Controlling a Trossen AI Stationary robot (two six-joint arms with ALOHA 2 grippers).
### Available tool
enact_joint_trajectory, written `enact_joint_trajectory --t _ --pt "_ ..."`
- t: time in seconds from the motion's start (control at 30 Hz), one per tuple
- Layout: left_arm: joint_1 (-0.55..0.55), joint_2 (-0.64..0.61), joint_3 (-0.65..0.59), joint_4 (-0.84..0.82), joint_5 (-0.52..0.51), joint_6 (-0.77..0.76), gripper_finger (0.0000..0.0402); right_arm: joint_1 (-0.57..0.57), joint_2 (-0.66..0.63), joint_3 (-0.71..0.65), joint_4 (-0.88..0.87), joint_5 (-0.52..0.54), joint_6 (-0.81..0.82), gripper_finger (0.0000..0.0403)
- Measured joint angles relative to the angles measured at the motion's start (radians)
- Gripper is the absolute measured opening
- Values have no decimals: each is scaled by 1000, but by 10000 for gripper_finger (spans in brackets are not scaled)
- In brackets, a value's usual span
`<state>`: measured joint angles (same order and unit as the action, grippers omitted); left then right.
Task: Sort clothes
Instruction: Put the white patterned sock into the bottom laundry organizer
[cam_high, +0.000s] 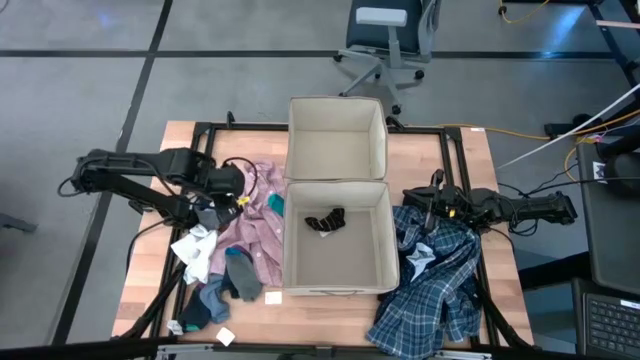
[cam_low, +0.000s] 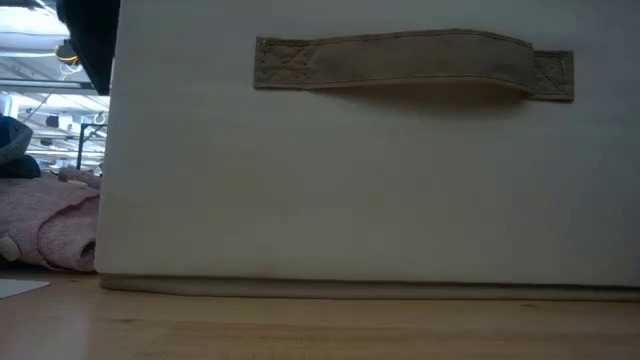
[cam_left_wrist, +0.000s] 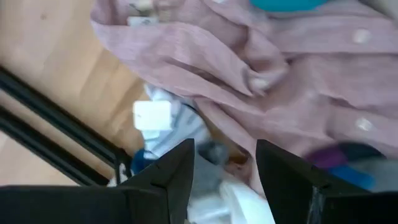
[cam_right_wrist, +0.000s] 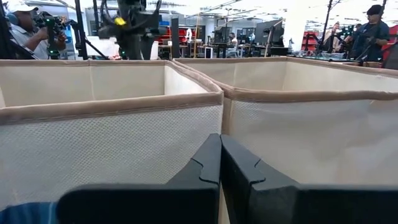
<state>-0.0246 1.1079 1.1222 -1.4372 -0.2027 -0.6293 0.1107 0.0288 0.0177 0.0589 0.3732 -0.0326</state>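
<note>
Left gripper (cam_high: 222, 205) spread, hovering over pink shirt (cam_high: 262, 222) left of near bin (cam_high: 336, 287) | right gripper (cam_right_wrist: 219, 163) pressed together, empty, right of that bin, above plaid shirt (cam_high: 440, 285) | we judge the shirts light, limp; pinch a raised fold.

No text, brand, number or sign can be read anywhere. A small white tag (cam_left_wrist: 153, 115) on the clothes shows blank, as does a white label (cam_high: 272, 297) on the table (cam_high: 150, 260).
</note>
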Motion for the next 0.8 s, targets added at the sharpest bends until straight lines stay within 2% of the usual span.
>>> enact_joint_trajectory --t 0.17,0.43,0.8 --pt "50 1 -74 109 -71 54 162 0 0 0 0 1 0 7" --pt "173 2 -169 302 -78 197 162 0 0 0 0 1 0 7" --pt "307 64 -185 193 -49 219 162 0 0 0 0 1 0 7"
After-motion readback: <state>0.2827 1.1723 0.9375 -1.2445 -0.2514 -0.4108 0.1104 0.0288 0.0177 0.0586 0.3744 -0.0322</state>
